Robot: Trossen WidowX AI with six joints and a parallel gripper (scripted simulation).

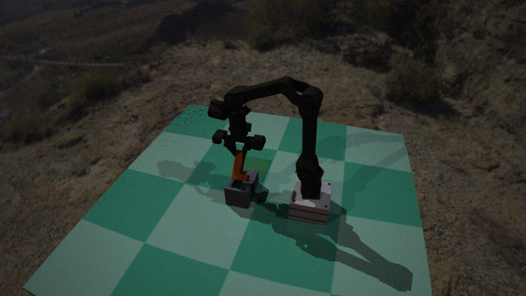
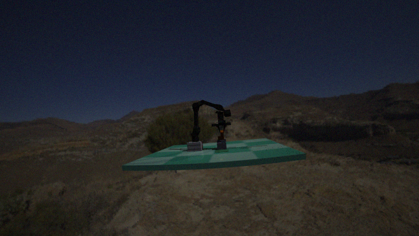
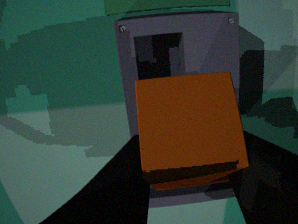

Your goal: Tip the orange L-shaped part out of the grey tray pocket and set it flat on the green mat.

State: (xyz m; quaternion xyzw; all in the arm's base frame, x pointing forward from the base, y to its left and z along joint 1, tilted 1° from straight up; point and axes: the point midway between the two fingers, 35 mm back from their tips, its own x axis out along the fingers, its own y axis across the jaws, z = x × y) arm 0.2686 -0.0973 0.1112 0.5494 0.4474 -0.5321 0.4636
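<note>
The orange L-shaped part (image 1: 238, 167) (image 2: 220, 137) (image 3: 187, 115) is held nearly upright, its L-shaped end down. That end is over the grey tray (image 1: 238, 197) (image 2: 222, 144) (image 3: 210, 42), close to its rim; whether it still touches the tray cannot be told. My gripper (image 1: 239, 157) (image 2: 222, 131) (image 3: 184, 140) is shut on the upper end of the part, one dark finger on each side. The tray's pocket shows dark and open beside the part in the wrist view. The green mat (image 1: 260, 167) (image 2: 224, 151) (image 3: 170, 6) lies beside the tray, partly hidden.
The arm's pale base block (image 1: 309, 213) (image 2: 194, 145) stands to the right of the tray in the top view. The arm arches over from it. Tray and base stand on a green checkered table top (image 1: 191, 235) (image 2: 234, 157), crossed by the arm's shadows.
</note>
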